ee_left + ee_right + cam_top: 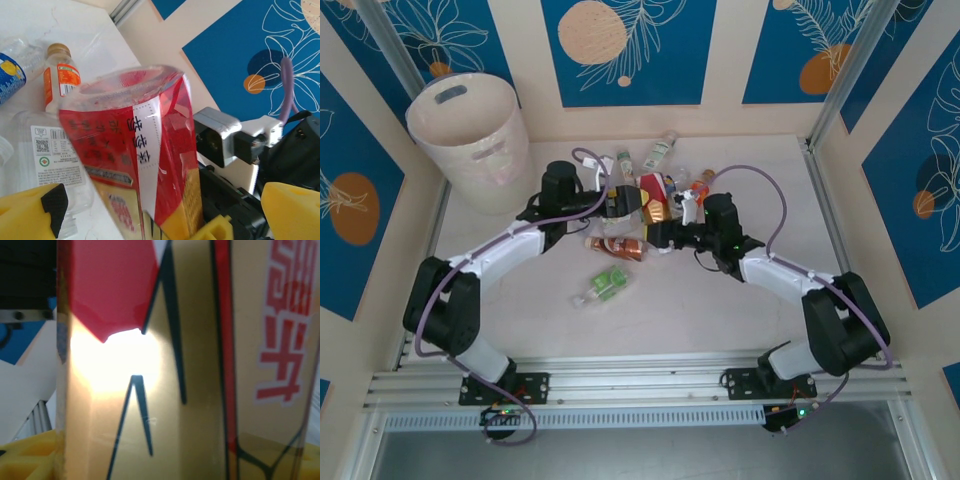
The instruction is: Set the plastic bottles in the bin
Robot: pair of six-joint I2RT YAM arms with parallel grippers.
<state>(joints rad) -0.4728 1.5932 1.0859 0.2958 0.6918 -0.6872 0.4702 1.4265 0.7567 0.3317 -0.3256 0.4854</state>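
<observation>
Both arms stretch inward, meeting mid-table. The right gripper point(665, 234) clamps a red-and-gold labelled bottle point(654, 198), and the left gripper point(626, 203) gapes wide around it. The bin point(480, 165) stands well off behind the left gripper. A green-labelled bottle point(605, 286) lies nearer the bases.

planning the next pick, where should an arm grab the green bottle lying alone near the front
Take the green bottle across its labelled middle, straight down from above. It lies on its side on the table, diagonal and apart from the pile, so jaws turned across its long axis should have room on both sides.
</observation>
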